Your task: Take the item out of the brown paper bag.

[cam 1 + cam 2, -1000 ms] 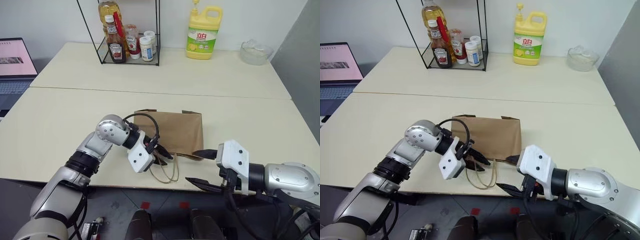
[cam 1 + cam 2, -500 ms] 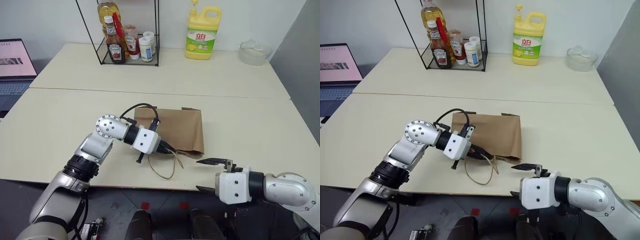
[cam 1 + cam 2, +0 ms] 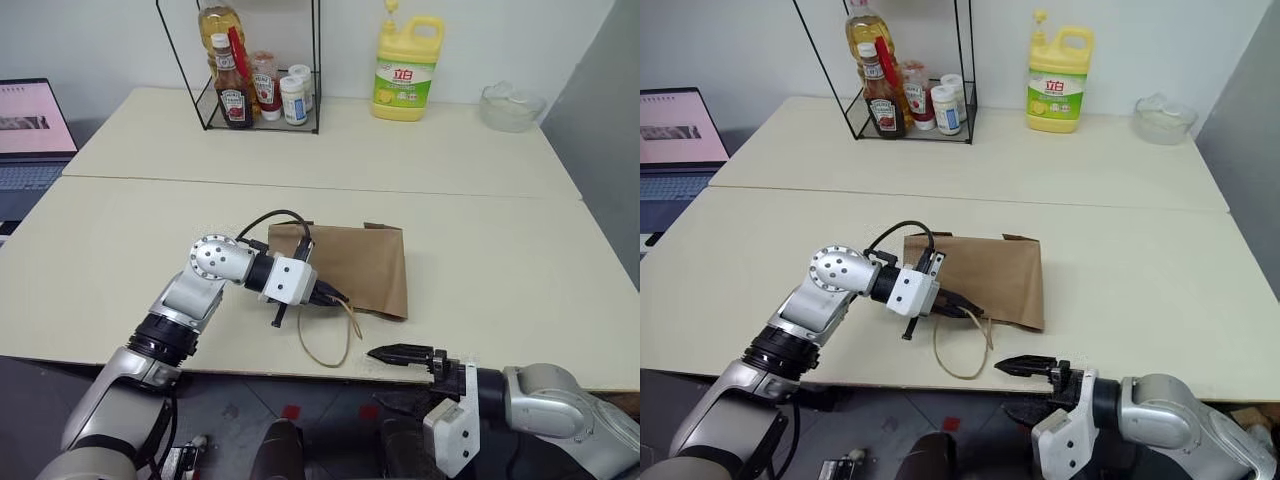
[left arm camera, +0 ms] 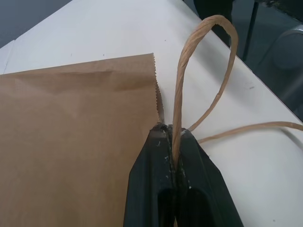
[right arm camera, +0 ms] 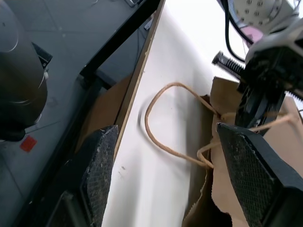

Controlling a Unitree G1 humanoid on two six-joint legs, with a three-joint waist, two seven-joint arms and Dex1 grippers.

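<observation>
Brown paper bag (image 3: 350,265) lying flat on the table (image 3: 500,250). Left gripper (image 4: 174,156) clamped on one cord handle (image 4: 199,71) at the bag's rim (pinch clearest from the wrist). Right gripper (image 3: 395,378), fingers apart, above the table edge near the bag; item hidden.

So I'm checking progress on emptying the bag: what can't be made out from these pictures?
- The item: the flat brown paper bag has its paper walls closed over any contents in both eye views.
- Bag mouth: in the left wrist view the left gripper, shut on a cord handle, covers it.
- Rack bottle labels: too small.
</observation>
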